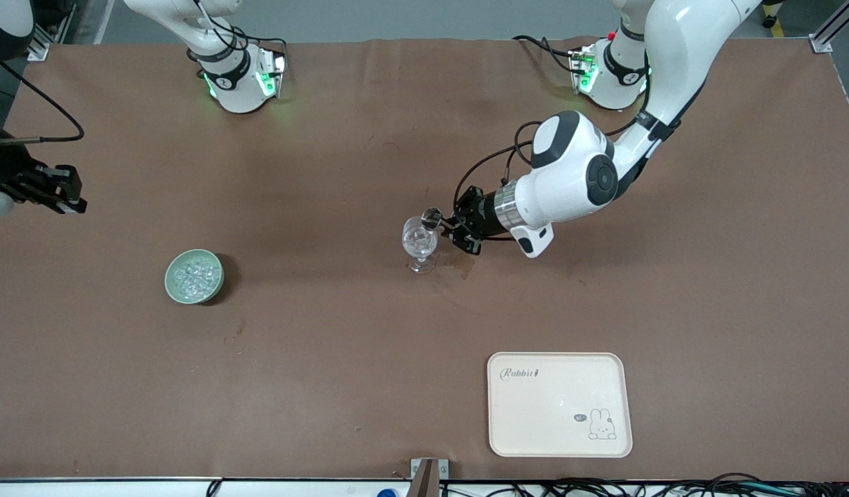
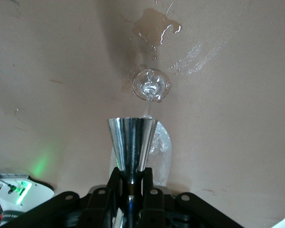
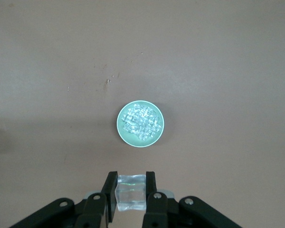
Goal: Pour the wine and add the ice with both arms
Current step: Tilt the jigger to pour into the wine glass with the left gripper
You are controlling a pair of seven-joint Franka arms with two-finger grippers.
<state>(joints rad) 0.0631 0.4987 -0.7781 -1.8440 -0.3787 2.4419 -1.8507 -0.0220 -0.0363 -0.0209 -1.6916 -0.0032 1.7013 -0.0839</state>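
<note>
A clear stemmed glass (image 1: 420,243) stands mid-table with glinting clear pieces in its bowl; its foot shows in the left wrist view (image 2: 151,85). My left gripper (image 1: 446,226) is beside the glass rim, shut on the stem of a shiny metal cone-shaped cup (image 1: 431,217), which also shows in the left wrist view (image 2: 132,142). The ice (image 1: 194,274) heaps in a pale green bowl (image 1: 174,284) toward the right arm's end. My right gripper (image 3: 131,183) is shut on one clear ice cube (image 3: 131,194), high over the table with the bowl (image 3: 125,137) in its view. It shows at the front view's edge (image 1: 64,197).
A cream tray with a rabbit drawing (image 1: 559,404) lies near the front camera, toward the left arm's end. A wet patch (image 1: 464,266) marks the brown table beside the glass, and it shows as a puddle in the left wrist view (image 2: 154,26).
</note>
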